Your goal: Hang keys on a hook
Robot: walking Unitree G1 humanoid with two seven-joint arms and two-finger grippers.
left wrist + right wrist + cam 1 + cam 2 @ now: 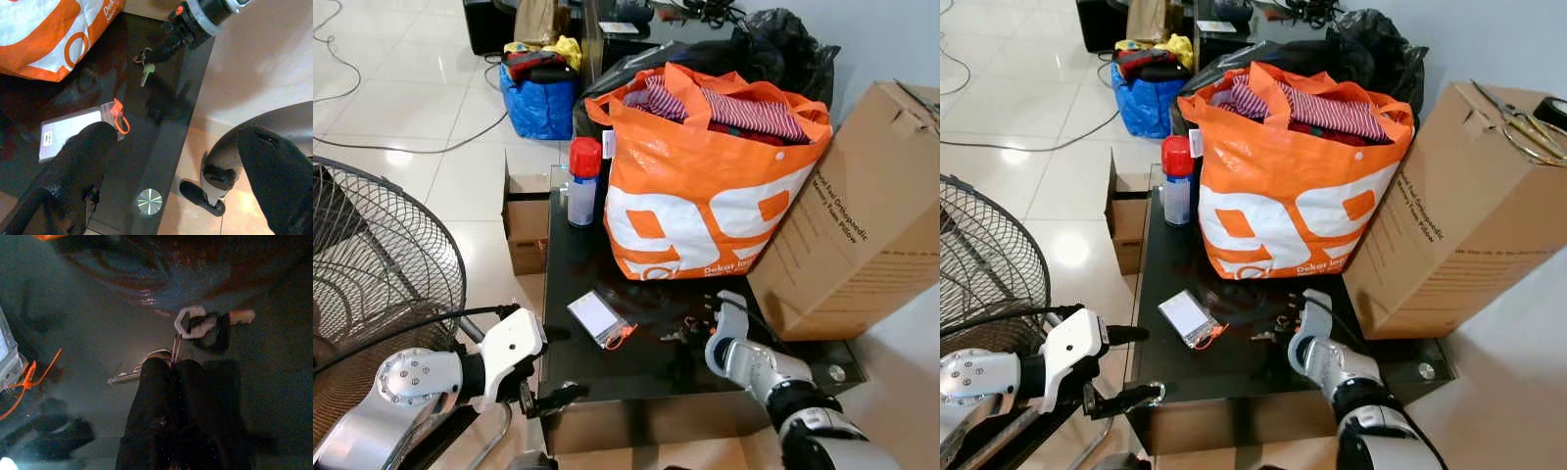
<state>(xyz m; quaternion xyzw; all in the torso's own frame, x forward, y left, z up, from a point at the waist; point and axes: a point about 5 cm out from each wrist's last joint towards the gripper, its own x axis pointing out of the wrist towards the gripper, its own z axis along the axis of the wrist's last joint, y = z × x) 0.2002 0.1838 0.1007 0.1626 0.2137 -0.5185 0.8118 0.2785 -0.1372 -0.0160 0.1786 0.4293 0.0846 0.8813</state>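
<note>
A low table with a dark glass top (607, 367) stands before the robot. On it lie the keys (677, 334), a small bunch near the table's front right part, in front of a large orange shopping bag (705, 196).

The right gripper (172, 363) is down at the glass with its two black fingers pressed together, their tips closed on the bunch where the key ring sits. In the right wrist view the bunch fans out from the fingertips: a white carabiner-shaped clip (191, 323) lies just beyond them, next to a dark fob, and one silvery key blade (124, 377) lies flat, pointing sideways across the fingers' line. In the left wrist view a pale green key (147, 74) lies flat on the glass, its long axis running away from the right gripper's tip (roughly toward the table's front).

A clear card holder with an orange tie (597, 317) lies left of the keys, apart from them.

The left gripper (171, 166) hovers over the table's front left corner, fingers spread wide and holding nothing.

Behind stand a spray can with a red cap (583, 182) and a tilted cardboard box (862, 215); a fan grille (372, 264) is at the left.
</note>
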